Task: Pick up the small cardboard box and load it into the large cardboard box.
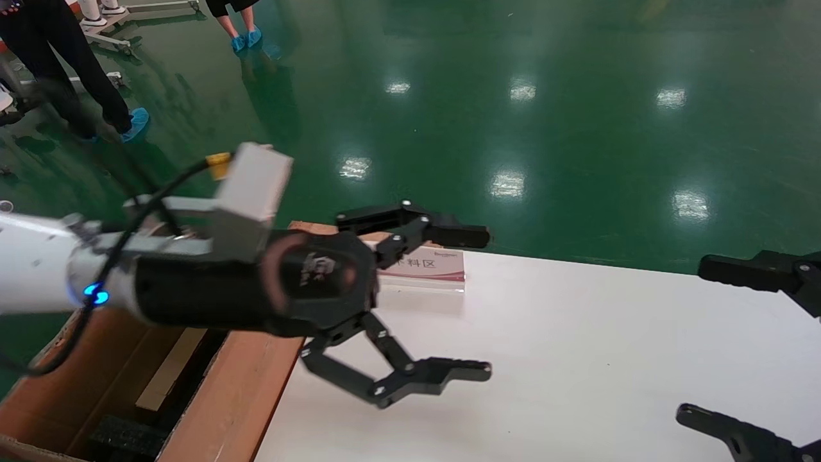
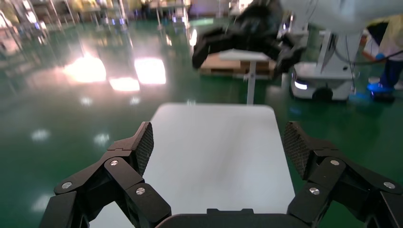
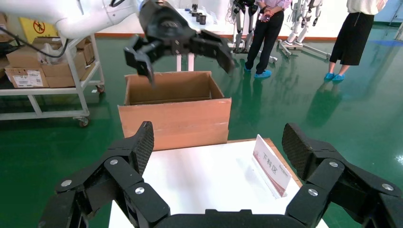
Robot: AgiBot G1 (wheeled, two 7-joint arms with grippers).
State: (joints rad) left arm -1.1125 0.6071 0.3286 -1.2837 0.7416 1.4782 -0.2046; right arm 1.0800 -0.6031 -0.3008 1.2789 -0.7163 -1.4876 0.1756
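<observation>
White tabletop [image 1: 577,359] over green floor; left end effector [image 1: 449,301] spread wide, empty, beside large cardboard box [image 1: 231,398]; right end effector [image 1: 725,346] released at tabletop's right edge.

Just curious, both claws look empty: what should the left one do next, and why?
Probably pull back clear of the big box. The left gripper hangs open and empty over the table; a flat tan piece, likely the small box, lies inside.

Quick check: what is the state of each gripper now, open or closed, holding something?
Left gripper: open, holding nothing, above the white table beside the large cardboard box.
Right gripper: open, holding nothing, over the table.
</observation>
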